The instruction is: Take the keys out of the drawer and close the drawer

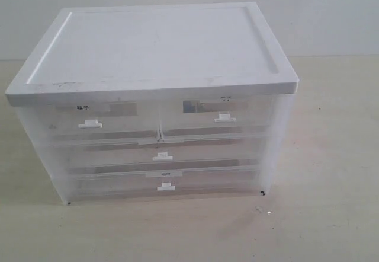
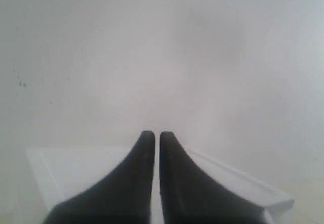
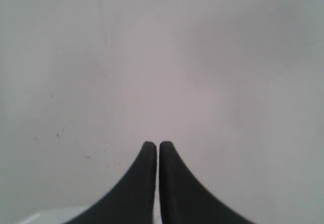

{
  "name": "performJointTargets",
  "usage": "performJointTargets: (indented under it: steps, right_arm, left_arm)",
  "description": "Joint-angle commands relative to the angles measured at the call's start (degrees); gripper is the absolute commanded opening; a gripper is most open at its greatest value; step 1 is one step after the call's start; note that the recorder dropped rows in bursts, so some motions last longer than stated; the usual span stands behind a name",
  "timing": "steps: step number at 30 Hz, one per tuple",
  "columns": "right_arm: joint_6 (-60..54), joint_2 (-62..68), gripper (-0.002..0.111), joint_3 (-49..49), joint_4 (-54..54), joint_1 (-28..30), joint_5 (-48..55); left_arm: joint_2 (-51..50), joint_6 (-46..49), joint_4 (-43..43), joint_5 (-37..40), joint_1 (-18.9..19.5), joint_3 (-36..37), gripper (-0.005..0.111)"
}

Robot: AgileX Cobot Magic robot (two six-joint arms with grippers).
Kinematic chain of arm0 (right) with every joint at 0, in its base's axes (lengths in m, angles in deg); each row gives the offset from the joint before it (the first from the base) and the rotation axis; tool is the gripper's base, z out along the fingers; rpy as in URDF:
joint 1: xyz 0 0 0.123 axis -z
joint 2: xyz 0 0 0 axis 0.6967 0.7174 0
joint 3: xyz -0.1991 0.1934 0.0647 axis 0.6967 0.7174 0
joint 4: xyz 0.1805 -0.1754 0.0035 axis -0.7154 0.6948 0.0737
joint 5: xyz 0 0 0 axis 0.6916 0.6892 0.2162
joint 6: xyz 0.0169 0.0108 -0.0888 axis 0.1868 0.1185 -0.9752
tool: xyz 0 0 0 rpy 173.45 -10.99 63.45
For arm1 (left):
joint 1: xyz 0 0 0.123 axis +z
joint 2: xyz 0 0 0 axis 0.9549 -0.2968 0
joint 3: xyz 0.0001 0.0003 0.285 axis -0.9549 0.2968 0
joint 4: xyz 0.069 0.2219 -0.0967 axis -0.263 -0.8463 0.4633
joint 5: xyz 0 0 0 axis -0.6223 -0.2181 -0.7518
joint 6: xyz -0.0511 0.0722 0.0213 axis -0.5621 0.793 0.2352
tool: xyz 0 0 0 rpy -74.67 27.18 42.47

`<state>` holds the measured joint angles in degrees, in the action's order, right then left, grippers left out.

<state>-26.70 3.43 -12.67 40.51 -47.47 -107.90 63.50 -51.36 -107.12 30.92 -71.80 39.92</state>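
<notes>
The drawer point(image 1: 166, 181) (lowest tier of the white-topped cabinet point(image 1: 160, 48)) sits pushed in, its front flush with the tiers above and its white tab handle point(image 1: 166, 186) centred under a small label strip point(image 1: 166, 173). The keys cannot be made out through the cloudy plastic. Tabletop point(image 1: 331, 214) spreads in front and to the right. The left gripper point(image 2: 153, 135) is pressed together on nothing, near the cabinet's rimmed top edge; the right gripper point(image 3: 153, 145) likewise, facing a pale wall.

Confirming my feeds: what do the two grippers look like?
Both look alike: the left gripper and right gripper each have two matte black fingers, broad at the base, curving to narrow rounded tips. No cables or markings show.
</notes>
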Motion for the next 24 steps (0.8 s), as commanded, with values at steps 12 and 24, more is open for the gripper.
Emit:
performJointTargets:
  steps: [12, 24]
  right_arm:
    - [7.97, 35.47, 0.0, -1.67, 26.01, 0.45, -18.27]
    - [-21.78, 60.08, 0.0, -1.67, 29.12, -10.39, -33.12]
  left_arm:
    - [-39.68, 21.4, -1.72, -18.15, 0.16, 2.33, 0.004]
    - [-58.65, 37.08, 8.66, -31.77, 0.16, 2.64, 0.004]
